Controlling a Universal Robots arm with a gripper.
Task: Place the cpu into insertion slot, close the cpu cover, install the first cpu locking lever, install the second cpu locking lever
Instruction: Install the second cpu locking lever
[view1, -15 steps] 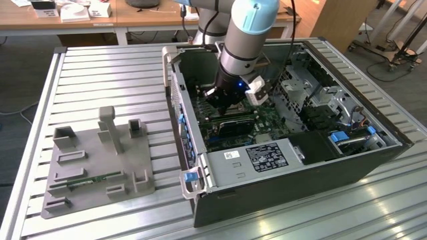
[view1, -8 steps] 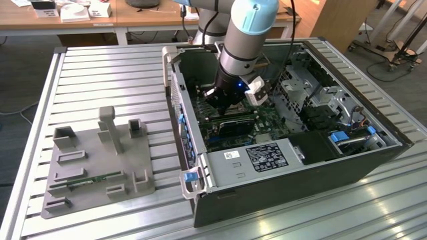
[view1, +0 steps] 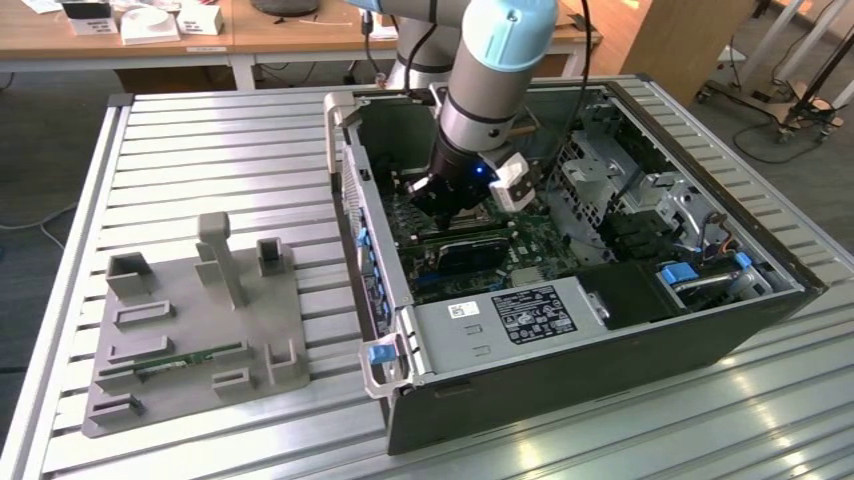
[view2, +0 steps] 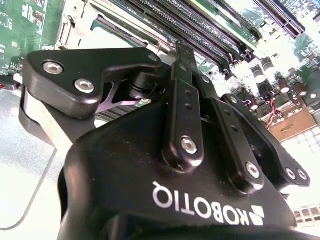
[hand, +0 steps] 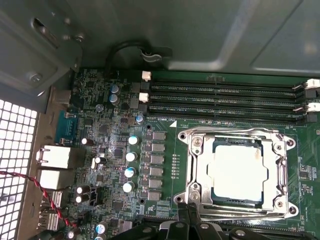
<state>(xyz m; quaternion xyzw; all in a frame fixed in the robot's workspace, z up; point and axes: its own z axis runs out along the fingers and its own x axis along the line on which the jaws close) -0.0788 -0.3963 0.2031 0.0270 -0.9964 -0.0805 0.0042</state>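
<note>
In the first wrist view the cpu (hand: 236, 171) lies flat in the insertion slot (hand: 214, 150), silver top up. The cpu cover (hand: 199, 170) lies down over it, framing the chip in its window. Thin wire locking levers run along the cover's two long sides, one (hand: 235, 131) by the memory slots and one (hand: 245, 216) by my fingers; I cannot tell whether they are latched. My gripper (hand: 187, 214) is shut with nothing held, its tips just above the cover's corner. In the exterior view the gripper (view1: 447, 212) reaches down into the open computer case (view1: 747, 250).
Long black memory slots (hand: 225, 97) run beside the socket. Capacitors (hand: 131, 157) and red-black wires (hand: 30, 185) sit further along the board. The case's metal walls close in around the arm. A grey fixture plate (view1: 187, 320) stands on the slatted table at the exterior view's left.
</note>
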